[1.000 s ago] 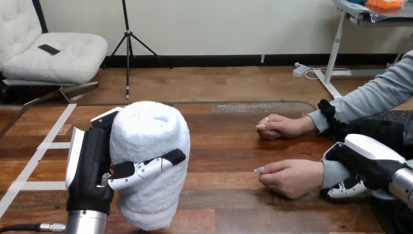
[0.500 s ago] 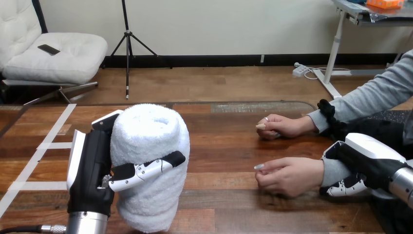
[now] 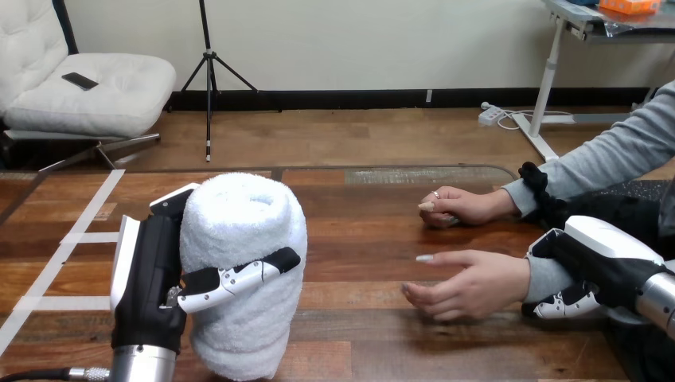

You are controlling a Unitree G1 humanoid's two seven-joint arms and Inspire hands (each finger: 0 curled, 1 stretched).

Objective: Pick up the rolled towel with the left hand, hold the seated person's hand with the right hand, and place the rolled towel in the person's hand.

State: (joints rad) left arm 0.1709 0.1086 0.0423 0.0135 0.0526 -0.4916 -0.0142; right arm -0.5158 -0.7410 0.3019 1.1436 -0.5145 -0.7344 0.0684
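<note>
With my left hand (image 3: 151, 294) curled round the upright rolled towel (image 3: 243, 239), the person's nearer hand (image 3: 466, 285), right of the towel, has just uncurled toward it, its wrist (image 3: 541, 278) clasped by my right hand (image 3: 605, 259), so I judge delivery is next.

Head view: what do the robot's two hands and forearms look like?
The left hand is black with a white shell along its back and black-and-white jointed fingers, on a round silver left forearm. The right hand is black under a smooth white shell, on a silver right forearm.
</note>
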